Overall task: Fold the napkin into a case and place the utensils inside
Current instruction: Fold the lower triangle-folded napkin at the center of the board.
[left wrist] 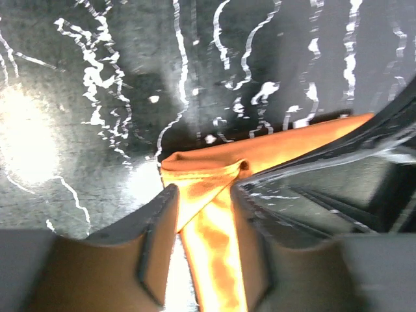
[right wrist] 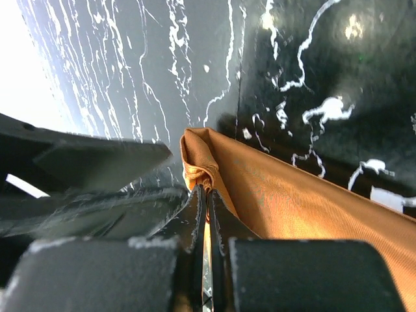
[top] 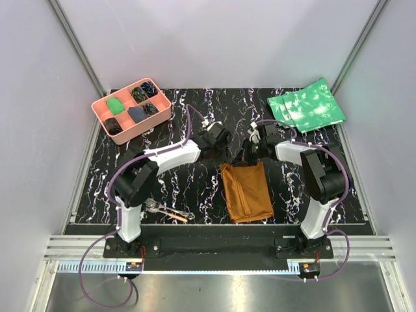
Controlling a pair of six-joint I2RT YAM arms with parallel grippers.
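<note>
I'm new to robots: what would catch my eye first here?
The rust-brown cloth napkin, folded oblong in the middle of the black white-veined table. At its far edge the right tool is pinched shut on a corner, and the left tool stands open around the cloth. Then the pink plastic compartment tray at the far left and the mottled green cloths at the far right.

napkin (top: 246,192) of matt woven cloth; table (top: 195,188) glossy, marbled black; tray (top: 146,127) smooth pink plastic; fork (top: 153,206) shiny metal.
</note>
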